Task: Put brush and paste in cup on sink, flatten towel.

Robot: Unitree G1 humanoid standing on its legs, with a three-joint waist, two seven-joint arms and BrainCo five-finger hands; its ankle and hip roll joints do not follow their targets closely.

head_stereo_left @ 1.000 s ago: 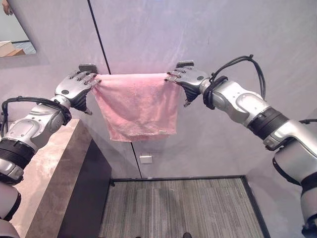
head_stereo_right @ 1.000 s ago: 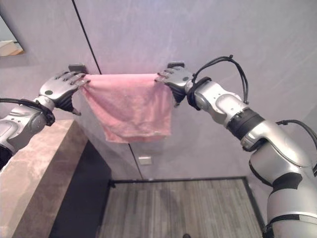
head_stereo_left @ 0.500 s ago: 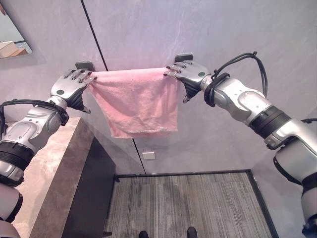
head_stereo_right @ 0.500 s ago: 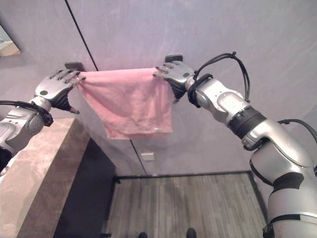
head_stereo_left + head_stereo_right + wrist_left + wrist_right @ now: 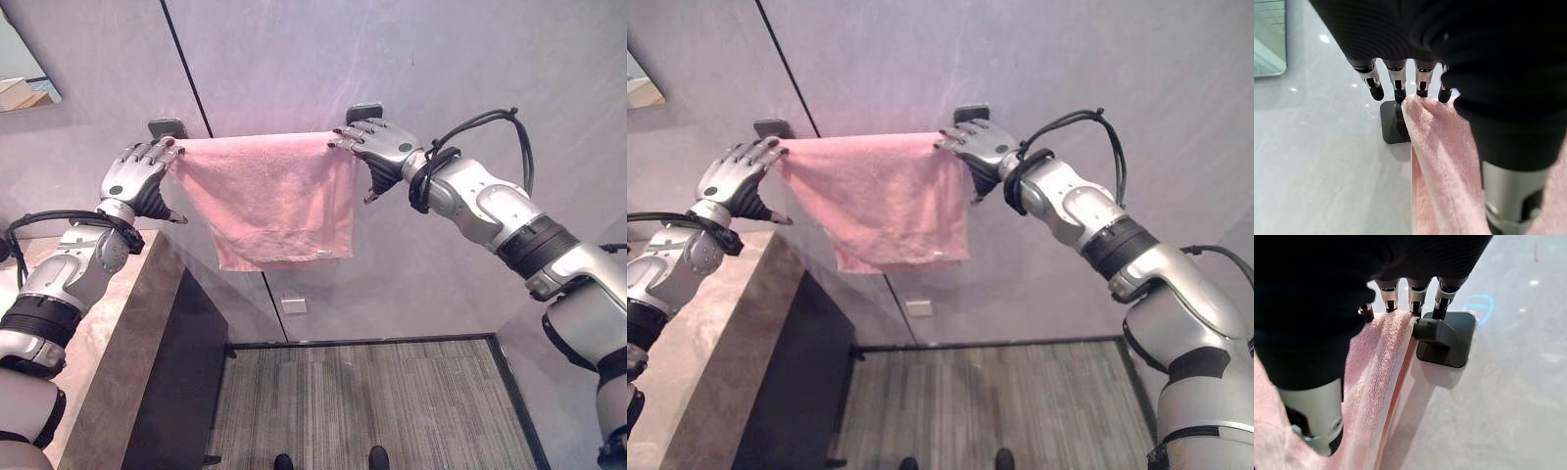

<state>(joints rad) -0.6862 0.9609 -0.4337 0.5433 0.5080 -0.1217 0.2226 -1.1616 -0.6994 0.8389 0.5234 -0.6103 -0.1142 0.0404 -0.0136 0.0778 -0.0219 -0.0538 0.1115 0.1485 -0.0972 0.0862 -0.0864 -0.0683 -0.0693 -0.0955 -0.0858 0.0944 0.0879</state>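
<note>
A pink towel [image 5: 269,201] hangs over a wall rail between two dark brackets, the left bracket [image 5: 167,127] and the right bracket [image 5: 364,111]. My left hand [image 5: 132,176] lies on the towel's left top end with straight fingers [image 5: 1397,88] touching the cloth [image 5: 1435,161] beside that bracket [image 5: 1393,122]. At the towel's right top end my right hand [image 5: 377,147] rests the same way, its fingers on the cloth [image 5: 1376,377] by the other bracket [image 5: 1447,338]. Both thumbs point down, apart from the towel. The top edge runs nearly straight, and the lower edge hangs uneven.
A stone-topped counter [image 5: 88,333] with a dark side runs along the left under my left arm. A mirror corner [image 5: 24,83] shows at the upper left. Below the towel are a small wall socket [image 5: 293,305] and a grey striped floor [image 5: 362,401].
The camera has tilted a little. Both hands have stayed by the brackets, and the towel's top edge is about as wide and straight as before.
</note>
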